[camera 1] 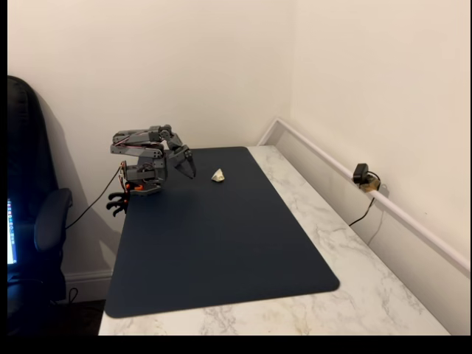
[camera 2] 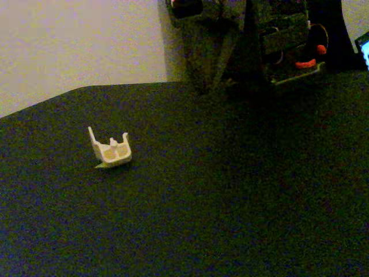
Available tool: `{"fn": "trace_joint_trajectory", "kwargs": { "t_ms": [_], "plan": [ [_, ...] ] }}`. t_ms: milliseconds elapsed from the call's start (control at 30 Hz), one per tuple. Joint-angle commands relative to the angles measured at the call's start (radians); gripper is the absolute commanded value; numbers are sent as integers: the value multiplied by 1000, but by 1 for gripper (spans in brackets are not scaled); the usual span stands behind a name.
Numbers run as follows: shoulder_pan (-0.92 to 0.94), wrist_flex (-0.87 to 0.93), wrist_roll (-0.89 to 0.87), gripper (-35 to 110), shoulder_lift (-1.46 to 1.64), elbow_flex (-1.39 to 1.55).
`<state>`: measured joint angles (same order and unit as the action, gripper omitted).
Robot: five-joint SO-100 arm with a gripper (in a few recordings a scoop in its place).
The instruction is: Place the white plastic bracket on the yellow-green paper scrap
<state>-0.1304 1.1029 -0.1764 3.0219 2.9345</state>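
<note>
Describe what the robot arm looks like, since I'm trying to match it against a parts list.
In a fixed view the arm is a small grey build of blocky segments, with thin red wiring along the top. Its gripper has two dark pointed fingers. The base carries orange accents and a black clamp at the table edge, and a black cable trails off to the left.

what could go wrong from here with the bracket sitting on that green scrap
1. The white plastic bracket stands on the mat with its prongs up, and only a thin edge of the yellow-green paper scrap peeks out beneath it. It may sit only partly on the scrap.
2. The pincer hangs close beside the bracket. A careless swing toward it could knock the small piece off.
3. The scrap looks light and loose on the dark mat, so any nudge might slide both.
</note>
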Motion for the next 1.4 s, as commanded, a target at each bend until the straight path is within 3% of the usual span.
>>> {"fn": "trace_joint_trajectory", "kwargs": {
  "t_ms": [0, 433, 867, 1000, 1367],
  "plan": [
    [0, 34, -11, 0, 41, 6],
    [-5, 155, 5, 0, 278, 48],
    [-21, 156, 20, 2, 282, 49],
    [-26, 156, 20, 12, 282, 49],
    [-26, 156, 20, 4, 282, 49]
  ]
}}
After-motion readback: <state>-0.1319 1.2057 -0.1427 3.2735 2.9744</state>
